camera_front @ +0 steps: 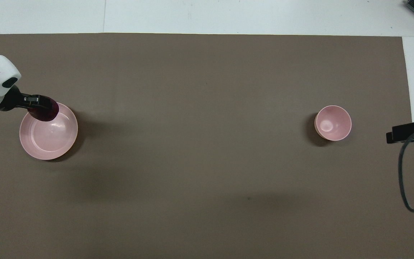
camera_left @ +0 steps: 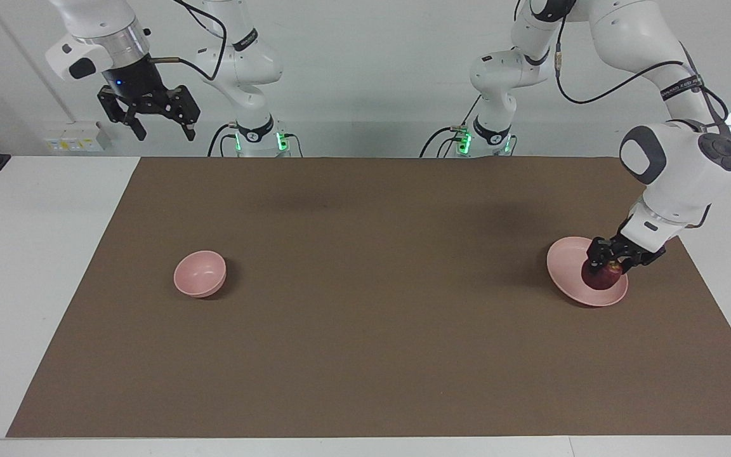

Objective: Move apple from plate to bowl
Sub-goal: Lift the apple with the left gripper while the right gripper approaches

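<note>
The dark red apple (camera_left: 601, 277) (camera_front: 44, 112) hangs just above the pale pink plate (camera_left: 568, 270) (camera_front: 50, 138) at the left arm's end of the mat. My left gripper (camera_left: 606, 264) (camera_front: 38, 106) is shut on the apple from above. The small deep pink bowl (camera_left: 200, 273) (camera_front: 333, 122) stands toward the right arm's end, nothing in it. High over the table's corner at that end, my right gripper (camera_left: 160, 131) waits open with nothing between its fingers.
A brown mat (camera_left: 365, 330) covers most of the white table.
</note>
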Robot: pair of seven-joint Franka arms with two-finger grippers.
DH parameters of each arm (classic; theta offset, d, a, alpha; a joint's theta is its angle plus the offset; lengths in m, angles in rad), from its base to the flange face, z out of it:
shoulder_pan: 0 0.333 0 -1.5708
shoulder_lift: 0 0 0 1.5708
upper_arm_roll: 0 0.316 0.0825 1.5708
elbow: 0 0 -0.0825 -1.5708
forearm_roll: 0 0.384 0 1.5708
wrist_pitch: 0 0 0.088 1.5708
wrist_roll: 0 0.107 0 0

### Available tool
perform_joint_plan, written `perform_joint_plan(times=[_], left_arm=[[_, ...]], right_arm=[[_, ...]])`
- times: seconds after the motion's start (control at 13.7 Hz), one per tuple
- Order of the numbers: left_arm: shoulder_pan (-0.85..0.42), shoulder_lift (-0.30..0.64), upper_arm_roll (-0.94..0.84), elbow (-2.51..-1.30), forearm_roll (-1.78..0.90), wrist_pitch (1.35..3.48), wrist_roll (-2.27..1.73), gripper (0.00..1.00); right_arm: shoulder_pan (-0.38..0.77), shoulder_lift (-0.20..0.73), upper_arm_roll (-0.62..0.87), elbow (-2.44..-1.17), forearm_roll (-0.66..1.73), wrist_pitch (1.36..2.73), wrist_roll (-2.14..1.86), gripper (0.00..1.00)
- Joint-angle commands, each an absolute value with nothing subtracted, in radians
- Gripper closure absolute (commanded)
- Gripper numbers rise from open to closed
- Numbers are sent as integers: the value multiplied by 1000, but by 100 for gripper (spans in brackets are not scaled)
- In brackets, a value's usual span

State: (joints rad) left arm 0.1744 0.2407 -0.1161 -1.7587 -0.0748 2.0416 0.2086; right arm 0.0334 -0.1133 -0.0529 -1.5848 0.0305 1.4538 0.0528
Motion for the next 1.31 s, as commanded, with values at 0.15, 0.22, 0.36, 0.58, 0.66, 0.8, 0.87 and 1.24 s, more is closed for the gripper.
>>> perform_joint_plan(times=[0.15, 0.22, 0.36, 0.58, 0.66, 0.8, 0.87, 1.24], left_arm=[[172, 199, -192, -1729, -347, 1915, 222, 100], [172, 199, -219, -1732, -398, 1898, 222, 100], [172, 198, -261, -1735, -513, 1882, 222, 100], [172, 198, -317, -1735, -677, 1878, 221, 100], [172, 199, -334, -1732, -734, 1878, 221, 100], [172, 199, -373, -1732, -799, 1876, 221, 100], [172, 199, -399, -1732, -820, 1876, 215, 100], [172, 198, -472, -1724, -968, 1897, 118, 100]], right_arm=[[29, -156, -51, -1652, 127, 1454, 182, 0], [31, -156, -51, -1658, 150, 1456, 228, 0], [72, -158, -51, -1699, 230, 1483, 345, 0], [103, -152, -49, -1735, 297, 1557, 472, 0], [107, -152, -49, -1750, 316, 1581, 507, 0], [109, -143, -49, -1761, 353, 1620, 581, 0], [109, -126, -49, -1761, 389, 1629, 615, 0], [127, -74, -49, -1766, 558, 1741, 822, 0]])
